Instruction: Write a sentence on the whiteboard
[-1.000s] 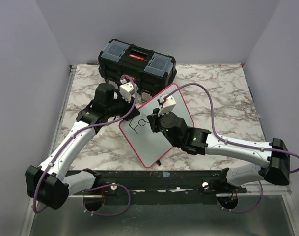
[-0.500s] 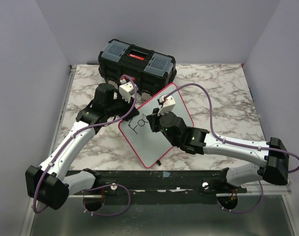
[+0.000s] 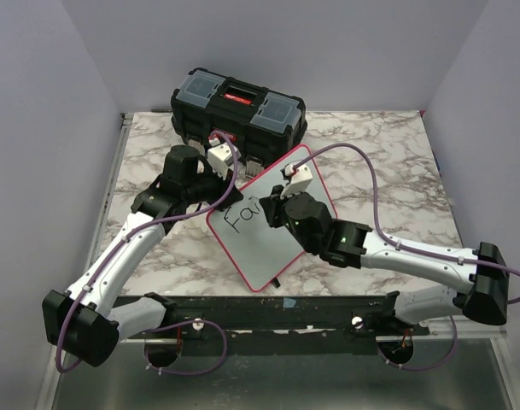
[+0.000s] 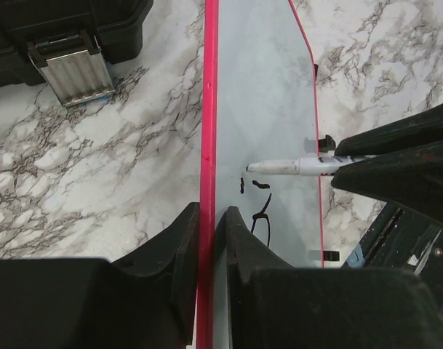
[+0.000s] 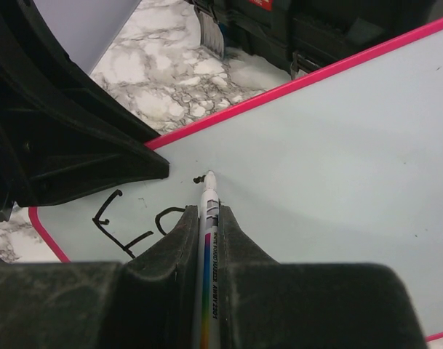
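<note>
Clamping marker [image 5: 209,190], right hand [image 5: 208,222] closed.

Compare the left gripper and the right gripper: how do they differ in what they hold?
The left gripper clamps the red rim of the whiteboard; the right gripper clamps a marker. The left gripper sits at the board's edge; the right gripper is over its white face, marker tip toward it. Both are shut.

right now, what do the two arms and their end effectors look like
The left arm and right arm match: white shells, black joints, a purple cable looped along each. The left end effector and right end effector have black tapered fingers.
</note>
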